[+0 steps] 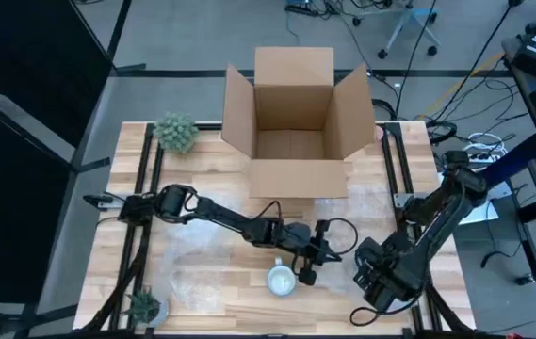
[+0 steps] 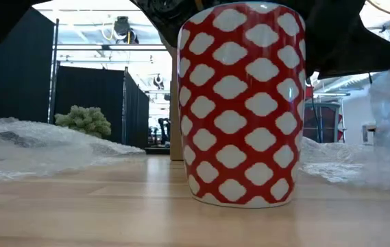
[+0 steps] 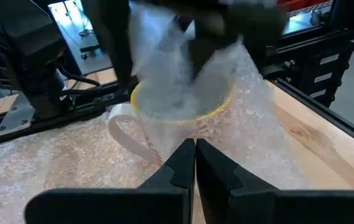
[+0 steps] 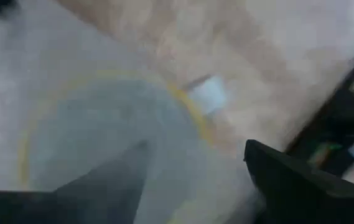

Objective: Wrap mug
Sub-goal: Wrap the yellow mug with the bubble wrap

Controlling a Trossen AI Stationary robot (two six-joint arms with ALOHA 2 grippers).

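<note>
I read no lettering anywhere. One mug [image 2: 241,103] (red with white cloud shapes) stands upright on the table [image 1: 220,297], just below my left gripper [image 3: 195,163], whose fingers are pressed together on nothing. My right gripper [image 4: 195,171], spread wide, hovers over its rim. One cardboard box [image 1: 293,122] beyond, two plants.

Lab or workshop: black curtains [image 2: 92,89], metal racks [image 2: 99,48], floor cables [image 1: 456,75], office chair [image 1: 409,24], rail-framed wooden table [image 1: 202,202].

Looking down past two parted dark fingers [image 4: 301,186] into the mug [image 4: 102,143], yellow-rimmed, on the bench [image 4: 276,56].
</note>
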